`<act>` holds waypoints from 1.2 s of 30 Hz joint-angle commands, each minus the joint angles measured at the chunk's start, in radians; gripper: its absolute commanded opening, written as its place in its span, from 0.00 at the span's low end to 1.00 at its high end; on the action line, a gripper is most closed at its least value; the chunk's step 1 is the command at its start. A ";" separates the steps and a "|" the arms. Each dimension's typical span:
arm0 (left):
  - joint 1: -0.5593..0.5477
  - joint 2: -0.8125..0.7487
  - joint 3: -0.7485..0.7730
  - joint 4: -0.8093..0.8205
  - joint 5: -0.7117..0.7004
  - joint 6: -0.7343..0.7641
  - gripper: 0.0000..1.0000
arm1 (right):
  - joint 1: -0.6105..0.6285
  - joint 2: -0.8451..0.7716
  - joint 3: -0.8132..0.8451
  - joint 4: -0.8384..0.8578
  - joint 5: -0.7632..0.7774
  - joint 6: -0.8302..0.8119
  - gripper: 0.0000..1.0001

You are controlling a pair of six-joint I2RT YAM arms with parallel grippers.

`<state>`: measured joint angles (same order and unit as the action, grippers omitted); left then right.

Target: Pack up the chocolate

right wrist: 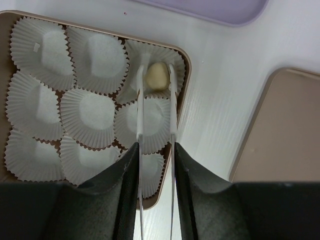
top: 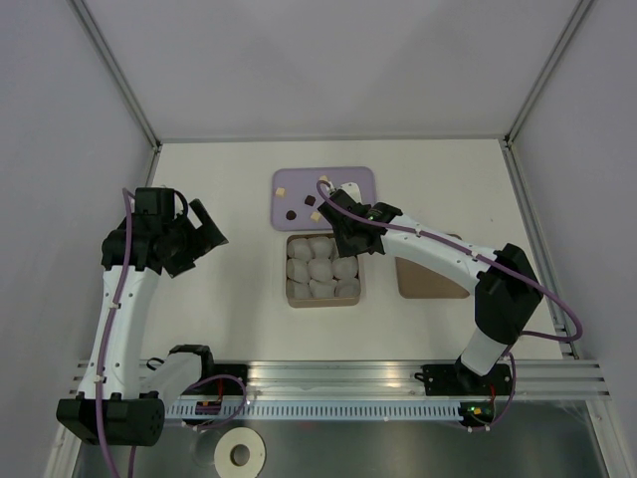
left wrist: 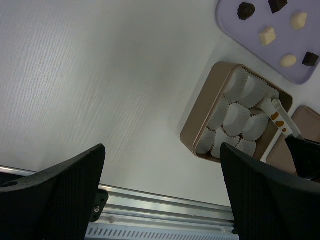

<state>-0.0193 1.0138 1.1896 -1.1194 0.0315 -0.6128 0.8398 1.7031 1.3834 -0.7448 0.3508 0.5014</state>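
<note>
**Pale piece in corner cup**

Top view: left gripper [top: 204, 239] hangs aside of the tan cardboard box [top: 323, 305]. Left wrist: its jaws spread, empty. Right wrist: right gripper [right wrist: 155, 150] clamps white tweezers [right wrist: 139, 105]; beyond the jaws their tips flank a pale cream chocolate [right wrist: 156, 76] in a white crinkled paper cup [right wrist: 172, 56]. Withdrawing barely parted could drag it out.

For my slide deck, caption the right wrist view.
Tweezers in the right gripper flank a pale chocolate at a corner paper cup of the box.
</note>
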 commanded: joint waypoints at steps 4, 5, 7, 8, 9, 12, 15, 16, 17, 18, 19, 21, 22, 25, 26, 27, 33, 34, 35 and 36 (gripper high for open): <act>-0.002 -0.012 0.005 0.032 -0.024 0.013 0.99 | 0.001 -0.005 0.045 -0.004 0.030 0.006 0.41; -0.002 -0.012 0.005 0.032 -0.024 0.015 1.00 | -0.001 -0.005 0.046 -0.002 0.030 0.006 0.41; -0.002 -0.014 0.007 0.030 -0.022 0.016 1.00 | 0.001 -0.008 0.051 -0.005 0.027 0.008 0.39; -0.002 -0.014 0.007 0.029 -0.019 0.016 1.00 | 0.001 -0.013 0.052 -0.010 0.027 0.009 0.38; -0.002 -0.014 0.008 0.030 -0.019 0.016 1.00 | 0.001 -0.017 0.055 -0.010 0.025 0.011 0.36; -0.002 -0.017 0.013 0.027 -0.016 0.015 1.00 | -0.001 -0.042 0.077 -0.024 0.019 0.009 0.34; -0.002 -0.014 0.019 0.024 -0.015 0.015 1.00 | 0.001 -0.077 0.103 -0.060 0.010 0.009 0.34; -0.002 -0.014 0.021 0.024 -0.013 0.015 1.00 | -0.001 -0.085 0.109 -0.071 0.005 0.011 0.34; -0.002 -0.012 0.022 0.024 -0.013 0.015 1.00 | -0.001 -0.092 0.117 -0.091 0.002 0.014 0.34; -0.002 -0.014 0.028 0.021 -0.013 0.016 1.00 | -0.001 -0.100 0.129 -0.099 0.002 0.017 0.34; -0.002 -0.011 0.033 0.018 -0.013 0.016 1.00 | -0.001 -0.118 0.135 -0.108 0.011 0.023 0.34; -0.002 -0.009 0.044 0.015 -0.012 0.015 1.00 | 0.001 -0.135 0.160 -0.107 0.023 0.023 0.35; -0.002 -0.007 0.045 0.015 -0.008 0.015 1.00 | 0.001 -0.135 0.172 -0.100 0.039 0.014 0.35; -0.002 -0.001 0.056 0.009 -0.001 0.012 1.00 | -0.002 -0.090 0.252 -0.099 0.062 -0.018 0.36; -0.002 0.000 0.061 0.006 0.001 0.008 1.00 | -0.005 -0.071 0.276 -0.097 0.066 -0.044 0.35; -0.002 0.002 0.064 0.004 0.002 0.005 1.00 | -0.007 -0.025 0.328 -0.097 0.066 -0.056 0.35; -0.002 0.016 0.082 -0.017 0.002 0.002 1.00 | -0.067 0.163 0.534 -0.097 0.067 -0.118 0.36; -0.002 0.020 0.087 -0.019 0.002 0.002 1.00 | -0.082 0.182 0.551 -0.103 0.066 -0.121 0.36; -0.002 0.025 0.094 -0.028 0.002 0.004 1.00 | -0.088 0.200 0.566 -0.110 0.065 -0.124 0.36; -0.002 0.028 0.097 -0.031 0.002 0.004 1.00 | -0.094 0.228 0.589 -0.117 0.063 -0.123 0.36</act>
<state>-0.0193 1.0321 1.2396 -1.1316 0.0280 -0.6132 0.7715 1.8740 1.9041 -0.8368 0.3935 0.4126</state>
